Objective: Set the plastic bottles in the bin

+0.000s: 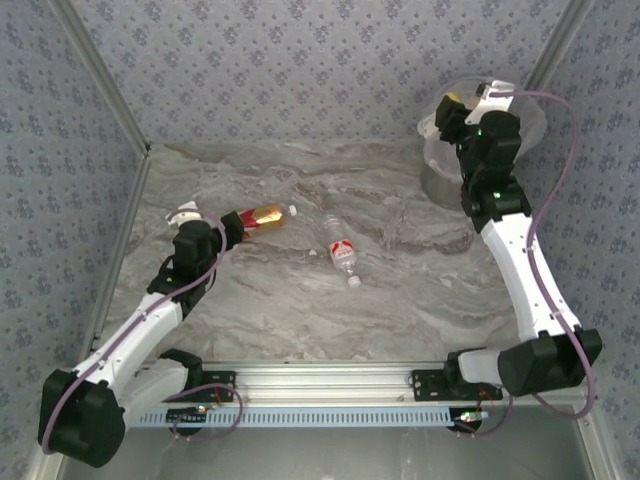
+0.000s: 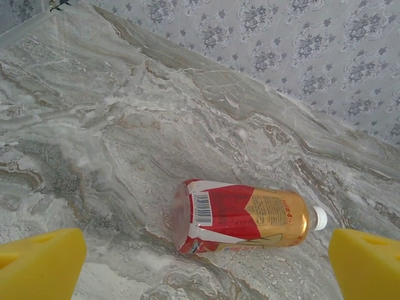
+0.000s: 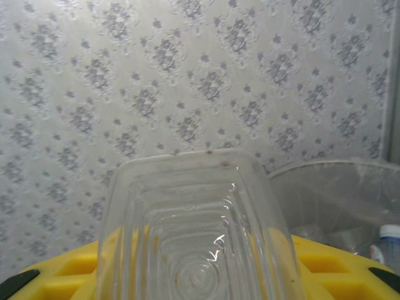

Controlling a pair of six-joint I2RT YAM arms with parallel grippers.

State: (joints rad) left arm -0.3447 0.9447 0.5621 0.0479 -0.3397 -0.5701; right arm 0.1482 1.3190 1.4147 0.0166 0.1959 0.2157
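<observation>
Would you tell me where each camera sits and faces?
Top external: above and behind the robot, looking down on the table; both arms show.
Left wrist: on the left arm, facing down at the amber bottle ahead of the open left hand.
Right wrist: on the right arm, facing the wall and bin; the right hand grips a clear bottle.
Shared: the amber bottle, in top external and left wrist.

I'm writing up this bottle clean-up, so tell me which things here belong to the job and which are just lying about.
Part of the job:
brown bottle, red label
loose clear bottle
held clear bottle
bin
blue-capped bottle inside it

Not part of it, only surroundings:
marble table
patterned walls
metal rail
</observation>
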